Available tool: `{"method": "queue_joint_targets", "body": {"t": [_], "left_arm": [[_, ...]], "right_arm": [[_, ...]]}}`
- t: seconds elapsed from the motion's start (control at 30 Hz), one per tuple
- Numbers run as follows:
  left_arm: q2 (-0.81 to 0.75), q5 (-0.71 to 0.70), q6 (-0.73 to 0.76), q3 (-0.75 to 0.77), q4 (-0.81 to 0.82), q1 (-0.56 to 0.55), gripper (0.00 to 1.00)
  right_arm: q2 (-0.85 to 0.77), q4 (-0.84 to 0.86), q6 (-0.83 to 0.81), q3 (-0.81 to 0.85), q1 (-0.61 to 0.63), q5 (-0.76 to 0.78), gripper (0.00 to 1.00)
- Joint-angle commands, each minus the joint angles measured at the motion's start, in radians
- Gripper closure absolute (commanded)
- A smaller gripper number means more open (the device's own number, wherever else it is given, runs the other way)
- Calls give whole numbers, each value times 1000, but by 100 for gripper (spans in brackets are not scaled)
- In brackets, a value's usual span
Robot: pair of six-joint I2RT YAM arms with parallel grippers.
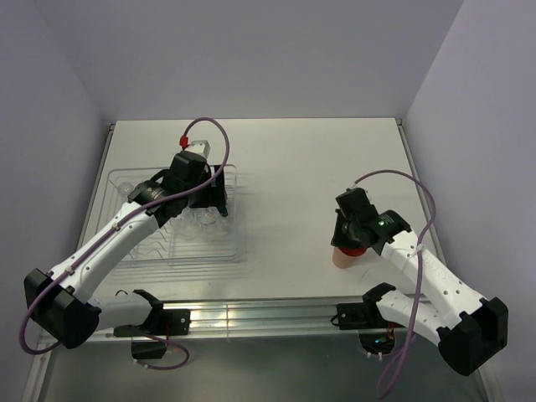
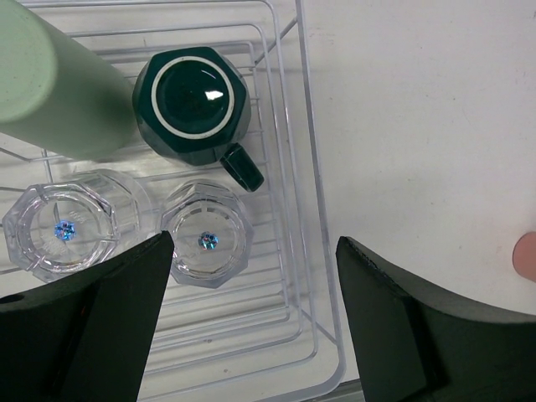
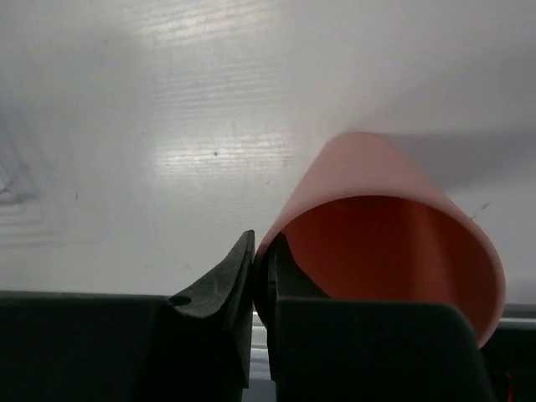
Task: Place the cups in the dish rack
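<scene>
Now the right gripper pinches the rim of the salmon-pink tumbler, right of centre in the overhead view.
Left gripper hangs wide and empty over the dish rack, centre left, holding the pale green tumbler, dark teal mug and three clear glasses.

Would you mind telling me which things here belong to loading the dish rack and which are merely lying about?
Part of the job:
dish rack; pale green tumbler, teal mug and three clear glasses in it; salmon-pink tumbler, pinched at its rim by the right gripper; left gripper, open above the rack.

Merely there:
table; purple cables on the arms.
</scene>
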Motion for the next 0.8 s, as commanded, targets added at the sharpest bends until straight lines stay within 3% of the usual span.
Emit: {"method": "queue_joint_targets", "body": {"t": [0.0,0.13,0.27,0.5,0.77], "left_arm": [[-34,-15,0,-1,39,4,14],[-53,-12,-7,5,48,8,14],[-95,44,-12,17,82,40,14],[-173,222,-14,63,137,161,12],[-187,713,-99,-6,378,388,11]], "right_arm": [[26,58,9,7,9,4,97],[66,92,-10,85,13,-18,100],[138,151,-34,288,20,-82,100],[313,346,-27,528,20,-266,100],[414,587,56,642,-3,-531,100]]}}
